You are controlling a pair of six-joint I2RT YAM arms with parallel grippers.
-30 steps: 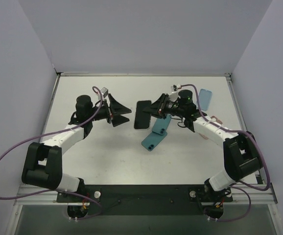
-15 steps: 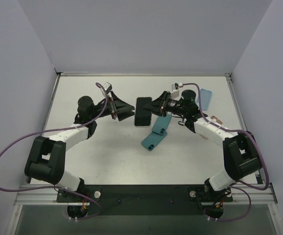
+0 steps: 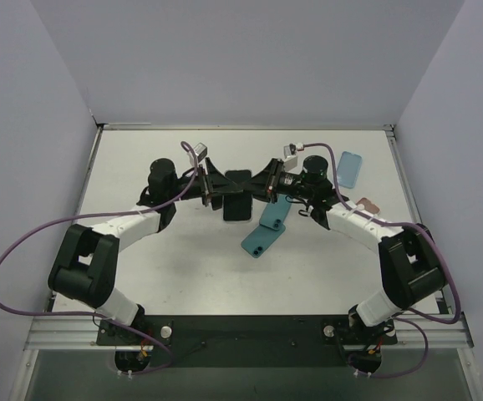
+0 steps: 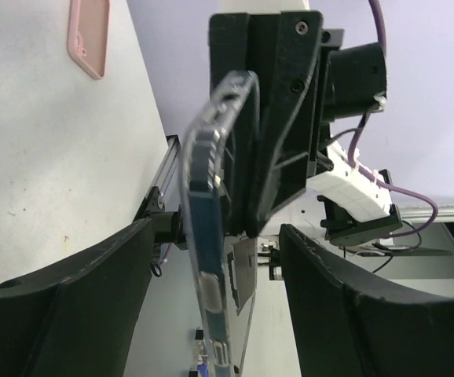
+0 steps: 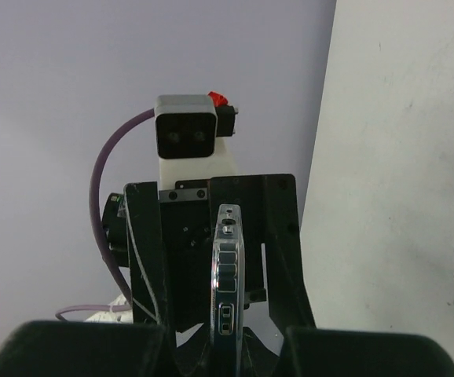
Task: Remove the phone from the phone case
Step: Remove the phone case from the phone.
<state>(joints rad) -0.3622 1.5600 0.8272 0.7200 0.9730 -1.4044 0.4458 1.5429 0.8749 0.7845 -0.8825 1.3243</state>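
Long axis of phone (image 3: 238, 195), in clear case (image 4: 201, 157), runs near-far. The right gripper (image 3: 264, 185) pinches it. The left gripper (image 3: 214, 190), spread, straddles its left edge.

- Soft, even light comes from overhead; the white bench (image 3: 175, 276) looks bright, with no hard glare.
- Shadows under the arms are faint, short and soft-edged.
- The lavender walls (image 3: 250, 58) are smoothly lit, without hot spots.
- From the left wrist, the left claw (image 4: 211, 314) shows its fingers (image 4: 62, 314) as near-black, soft-edged masses with little detail; the phone case (image 4: 207, 236) rim catches small glints.
- From the right wrist, the right claw (image 5: 227, 353) blurs into a dark band along the bottom edge, while the phone case edge is sharp.
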